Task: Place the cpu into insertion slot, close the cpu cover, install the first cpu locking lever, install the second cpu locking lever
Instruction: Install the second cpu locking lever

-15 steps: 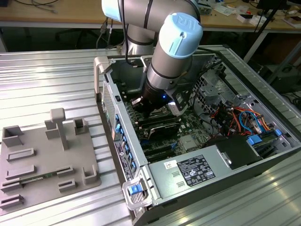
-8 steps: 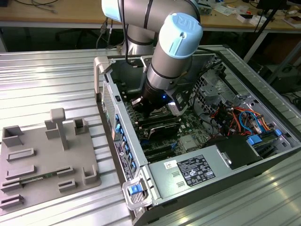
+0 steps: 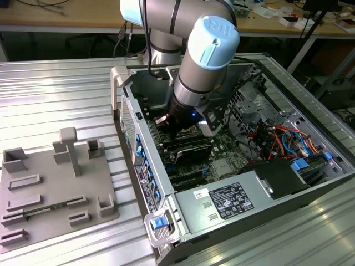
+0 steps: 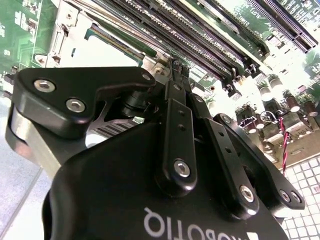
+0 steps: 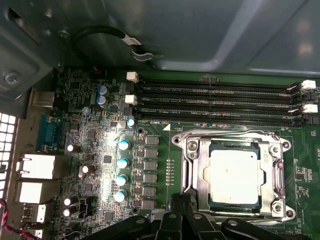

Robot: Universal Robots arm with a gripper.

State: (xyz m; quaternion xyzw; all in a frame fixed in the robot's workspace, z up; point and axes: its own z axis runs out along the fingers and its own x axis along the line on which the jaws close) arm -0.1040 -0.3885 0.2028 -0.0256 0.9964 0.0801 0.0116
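You can see the cpu (image 5: 234,176) already lying flat in the insertion slot (image 5: 234,145), just ahead of the pincer (image 5: 182,202) in the first wrist view. The cpu cover (image 5: 192,165) lies down over it as a metal frame, and the silver top shows through its window. So I judge the first two steps as done. The thin locking lever (image 5: 186,172) runs along the side of the frame nearest the pincer, and the pincer tips sit right at its end. Whether this lever is already hooked I cannot tell, so the lever steps look like the open part of the work.

The pincer is narrow: in the second wrist view its fingers (image 4: 177,120) come together almost to a point, and they seem to hold nothing. If they pinch the lever wire, it is too small to say.

In the exterior view the arm (image 3: 199,66) reaches steeply down into the open computer case (image 3: 266,194), which lies on the metal worktop (image 3: 55,94). Beyond the slot from the pincer are the long black memory slots (image 5: 220,100), and the grey fixture tray (image 3: 50,188) stands well apart, outside the case.
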